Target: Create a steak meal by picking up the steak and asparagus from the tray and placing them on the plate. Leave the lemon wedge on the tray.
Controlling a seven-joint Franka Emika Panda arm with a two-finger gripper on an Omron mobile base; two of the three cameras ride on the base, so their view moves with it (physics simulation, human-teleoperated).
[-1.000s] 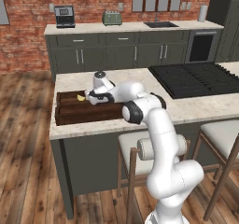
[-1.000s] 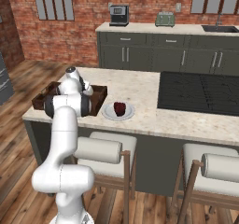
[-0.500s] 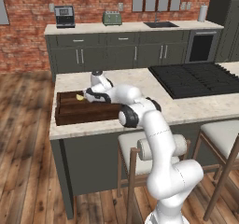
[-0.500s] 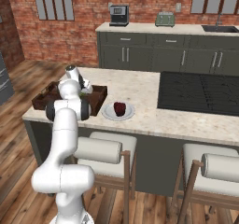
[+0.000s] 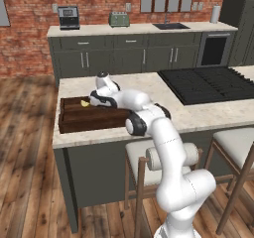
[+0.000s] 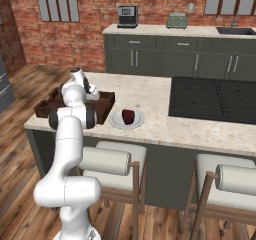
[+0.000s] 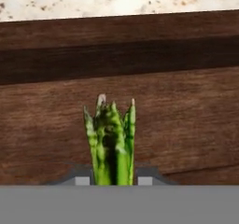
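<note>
Two fingers (image 7: 82, 180) grip the asparagus (image 7: 110, 141) over the tray (image 7: 177, 120); steak (image 6: 128, 116) sits on plate (image 6: 115, 122).

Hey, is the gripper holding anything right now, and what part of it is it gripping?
The gripper holds the asparagus by its lower stalk end, tips pointing away.

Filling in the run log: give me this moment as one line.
steak: on plate | asparagus: between claw fingers, over tray | lemon wedge: in tray
</note>
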